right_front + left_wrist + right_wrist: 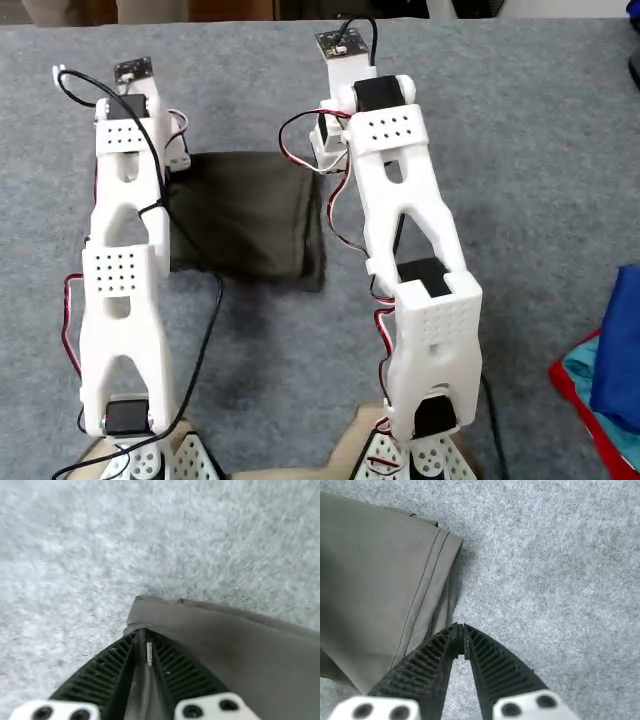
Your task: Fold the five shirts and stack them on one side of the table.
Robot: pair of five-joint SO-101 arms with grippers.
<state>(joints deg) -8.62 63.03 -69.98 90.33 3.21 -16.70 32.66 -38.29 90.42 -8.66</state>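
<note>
A dark olive shirt (pixel 245 215) lies folded into a flat rectangle on the grey felt, between my two arms. My left gripper (pixel 143 634) is at the shirt's (pixel 225 645) far left corner, its jaws shut with the corner's edge drawn up into the tips. My right gripper (pixel 460 630) is shut with nothing in it. Its tips hang above bare felt just beside the stitched hem of the shirt (pixel 370 580), at the far right corner. In the high view both grippers are hidden under the white arms.
A pile of other clothes sits at the right table edge, with a blue piece (pixel 620 340) over red and teal ones (pixel 585 385). Grey felt (pixel 520 150) covers the whole table, with open room to the right of the arms.
</note>
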